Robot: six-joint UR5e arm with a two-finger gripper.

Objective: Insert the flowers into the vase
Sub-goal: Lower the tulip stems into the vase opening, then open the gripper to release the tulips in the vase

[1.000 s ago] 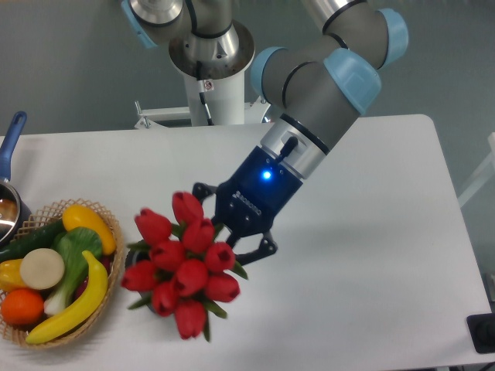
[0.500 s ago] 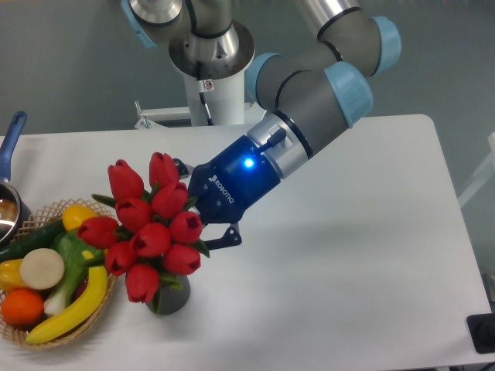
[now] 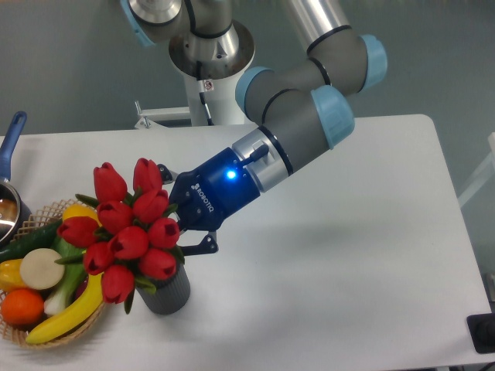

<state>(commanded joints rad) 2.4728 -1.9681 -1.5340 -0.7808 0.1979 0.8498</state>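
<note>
- Since the earlier frames the arm has swung toward the left of the frame, carrying the flowers [image 3: 124, 232] from the lower middle over to the lower left, and the vase [image 3: 166, 290], earlier almost hidden under the buds, now shows more of its side.
- The tabletop [image 3: 356, 255] is white and fills most of the frame below the grey wall.
- The arm [image 3: 309, 100], grey with light blue joint caps, comes down from the top centre and slants toward the lower left.
- The tool [image 3: 186, 220], dark blue with a lit blue dot, sits just right of the bunch; its black fingers [image 3: 203, 246] are clenched around the stems behind the buds.
- The flowers are red closed tulips with green leaves, tilted to the left; the bunch overlaps the basket's right edge in the picture.
- The wicker basket [image 3: 58, 328] lies at the lower left edge, holding a banana [image 3: 66, 313], a yellow pepper [image 3: 77, 212], an orange [image 3: 19, 305] and green vegetables.
- The vase, dark grey and ribbed, stands upright just right of the basket, directly under the bunch; whether the stems are inside it is hidden by the buds.
- A pot with a blue handle [image 3: 11, 139] sits at the left edge.
</note>
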